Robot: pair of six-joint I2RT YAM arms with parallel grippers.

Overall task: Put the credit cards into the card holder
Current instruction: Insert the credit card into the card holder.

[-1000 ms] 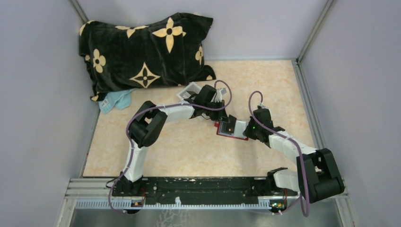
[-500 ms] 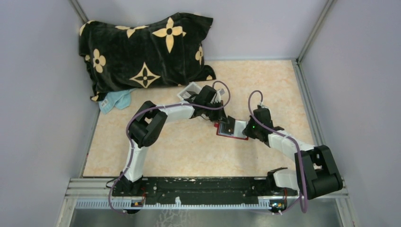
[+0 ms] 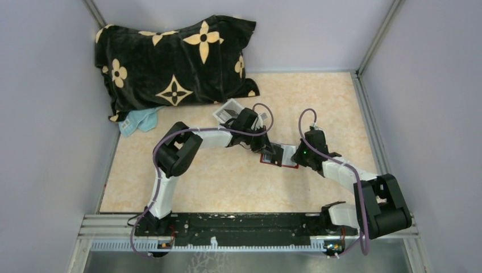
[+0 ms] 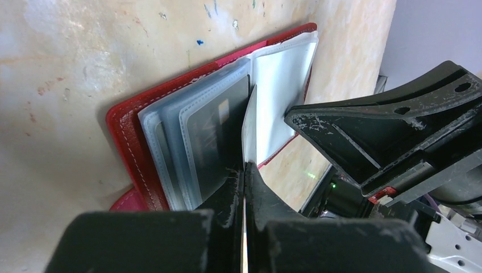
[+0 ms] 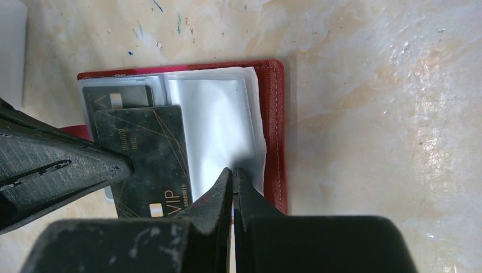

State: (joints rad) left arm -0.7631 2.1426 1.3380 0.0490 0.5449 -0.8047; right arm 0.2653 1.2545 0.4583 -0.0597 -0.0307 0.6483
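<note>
1. Closest in, pins the clear sleeve page (image 5: pixel 213 114) flat with the right gripper (image 5: pixel 233 173), tips clenched together and nothing seen between them; could well skid on the slick plastic, letting the page spring up and close the pocket mouth
2. Just beside, clamps the dark card (image 5: pixel 149 153) in the left gripper (image 4: pixel 244 170), pinched at one edge and held askew over the sleeves of the open card holder (image 5: pixel 277 114), not yet inside any slot; likely to jam a corner against a sleeve edge if pushed at this slant
3. Risks bowing the thin card or flicking it out of the pinch under a hard push, with so little of it gripped
4. May drag the whole holder across the table (image 3: pixel 318 102), with only the right tips weighing it down, and so carry the pocket away from the card
5. Might knock the two grippers together, working almost touching over one small pocket
6. Could nudge the other card (image 5: pixel 118 100), already seated in the neighbouring sleeve, part way out
7. Farther back, could clip the white tray (image 3: pixel 227 109) with the left wrist, just beside it; cannot make out its contents
</note>
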